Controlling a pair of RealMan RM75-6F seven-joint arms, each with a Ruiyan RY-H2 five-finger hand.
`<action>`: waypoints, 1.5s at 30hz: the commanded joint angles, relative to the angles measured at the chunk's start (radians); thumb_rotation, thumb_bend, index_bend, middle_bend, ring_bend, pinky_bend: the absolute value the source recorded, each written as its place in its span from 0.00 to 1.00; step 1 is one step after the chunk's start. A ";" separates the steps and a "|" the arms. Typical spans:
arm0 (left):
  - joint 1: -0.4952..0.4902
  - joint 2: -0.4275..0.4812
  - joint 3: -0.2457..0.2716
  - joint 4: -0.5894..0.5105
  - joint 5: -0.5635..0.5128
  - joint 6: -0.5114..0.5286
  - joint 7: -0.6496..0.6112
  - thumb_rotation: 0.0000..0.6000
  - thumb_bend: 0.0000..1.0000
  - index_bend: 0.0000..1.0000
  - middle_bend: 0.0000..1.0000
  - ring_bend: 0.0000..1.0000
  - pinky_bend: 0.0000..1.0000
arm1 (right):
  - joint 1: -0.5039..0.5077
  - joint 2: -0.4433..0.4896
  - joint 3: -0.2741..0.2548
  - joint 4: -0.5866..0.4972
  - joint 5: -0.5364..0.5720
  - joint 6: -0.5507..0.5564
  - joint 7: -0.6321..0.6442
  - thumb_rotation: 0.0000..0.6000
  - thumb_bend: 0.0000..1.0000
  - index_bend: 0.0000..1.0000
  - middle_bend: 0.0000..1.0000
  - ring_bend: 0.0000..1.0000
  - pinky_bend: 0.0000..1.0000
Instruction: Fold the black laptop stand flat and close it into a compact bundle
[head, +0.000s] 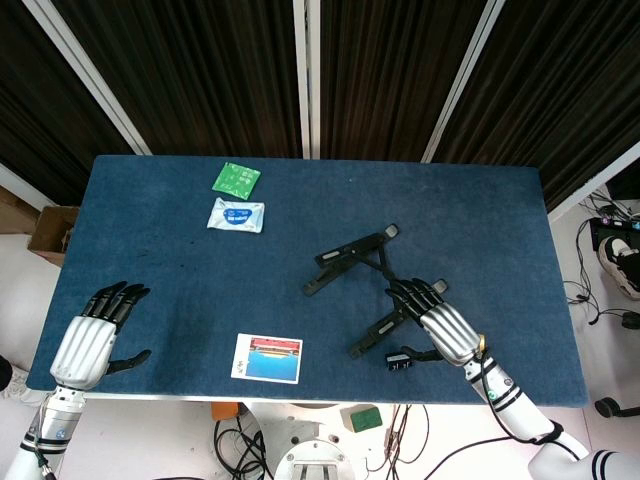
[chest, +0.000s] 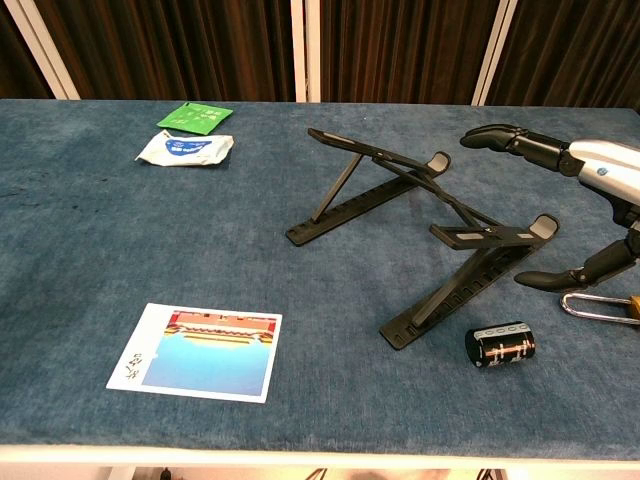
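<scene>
The black laptop stand (head: 340, 271) stands unfolded right of the table's middle, its two notched rails on the cloth and both support arms raised (chest: 440, 298). My right hand (head: 437, 322) is open at the stand's near right rail. In the chest view its fingers (chest: 512, 141) reach out above the raised rest, and the thumb (chest: 568, 276) sits low just right of the rail. It grips nothing. My left hand (head: 98, 335) is held open above the cloth at the front left, far from the stand, and shows only in the head view.
A small black cylinder (chest: 500, 345) lies beside the near rail's front end, with a metal ring (chest: 598, 306) to its right. A picture card (head: 267, 358) lies front centre. A green packet (head: 237, 179) and a white wipes packet (head: 236, 215) lie at the back left.
</scene>
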 joint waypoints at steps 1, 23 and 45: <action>0.000 -0.001 0.001 0.003 -0.001 -0.002 -0.006 1.00 0.10 0.16 0.15 0.09 0.16 | 0.001 -0.012 0.002 0.011 0.000 0.004 0.006 1.00 0.15 0.00 0.00 0.00 0.00; 0.008 -0.004 0.010 0.024 0.004 0.010 -0.028 1.00 0.10 0.16 0.15 0.09 0.16 | 0.074 -0.349 0.092 0.351 0.027 0.024 0.063 1.00 0.27 0.00 0.00 0.00 0.00; 0.005 -0.012 0.007 0.059 0.002 0.009 -0.067 1.00 0.10 0.16 0.15 0.09 0.16 | -0.009 -0.349 0.322 0.474 0.263 0.233 0.241 1.00 0.31 0.00 0.00 0.00 0.00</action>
